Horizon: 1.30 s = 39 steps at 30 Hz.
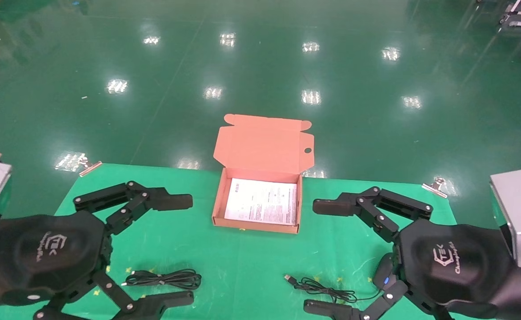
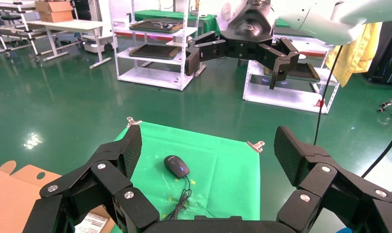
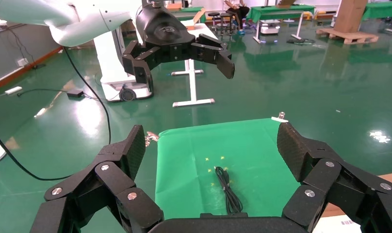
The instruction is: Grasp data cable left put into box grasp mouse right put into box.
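Your left gripper (image 1: 178,249) has its fingers spread wide apart with nothing between them, sitting at the lower left of the head view. Same story for your right gripper (image 1: 320,255) at the lower right: fingers wide apart, holding nothing.

Moving out from there, the data cable (image 1: 162,278) lies looped on the green worktop (image 1: 242,266) near the bottom, left of centre, well below your raised left gripper. The mouse (image 1: 385,272) sits at the lower right, half tucked under your right gripper, with its cord (image 1: 327,291) trailing toward the middle.

The box (image 1: 218,200) is open in the centre with only the white printed sheet (image 1: 261,201) inside. So I'd say nothing's done yet: both grabs and both drops are still ahead of you, cable first.
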### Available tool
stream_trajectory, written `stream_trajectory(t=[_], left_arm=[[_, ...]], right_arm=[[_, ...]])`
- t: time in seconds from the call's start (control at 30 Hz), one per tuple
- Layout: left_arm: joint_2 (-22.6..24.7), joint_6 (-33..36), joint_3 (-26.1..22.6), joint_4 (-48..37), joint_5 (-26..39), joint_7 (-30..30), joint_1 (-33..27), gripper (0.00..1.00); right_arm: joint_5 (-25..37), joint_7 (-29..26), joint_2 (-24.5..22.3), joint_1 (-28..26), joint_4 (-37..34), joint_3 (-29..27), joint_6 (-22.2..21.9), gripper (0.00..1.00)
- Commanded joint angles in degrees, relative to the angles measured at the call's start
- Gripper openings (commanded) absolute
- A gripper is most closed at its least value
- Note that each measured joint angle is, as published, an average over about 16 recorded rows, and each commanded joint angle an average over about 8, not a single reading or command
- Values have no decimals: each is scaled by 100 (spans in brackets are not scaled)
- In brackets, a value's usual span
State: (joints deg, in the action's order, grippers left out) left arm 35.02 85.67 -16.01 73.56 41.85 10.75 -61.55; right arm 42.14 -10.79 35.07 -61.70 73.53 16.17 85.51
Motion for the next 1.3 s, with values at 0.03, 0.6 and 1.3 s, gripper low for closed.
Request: stream_trajectory(t=[0.03,0.6,1.3], left_arm=[[0,0,0,0,0,0,0,100],[4,-15,-22,-7,38,-2,-14,100],[534,444,-1796,-222,3304,840,-1736,100]], right_arm=[[0,0,0,0,0,0,0,100],[22,17,-11,-7,8,-2,-1,100],[3877,1941,362,-1927,438,1750,352,100]])
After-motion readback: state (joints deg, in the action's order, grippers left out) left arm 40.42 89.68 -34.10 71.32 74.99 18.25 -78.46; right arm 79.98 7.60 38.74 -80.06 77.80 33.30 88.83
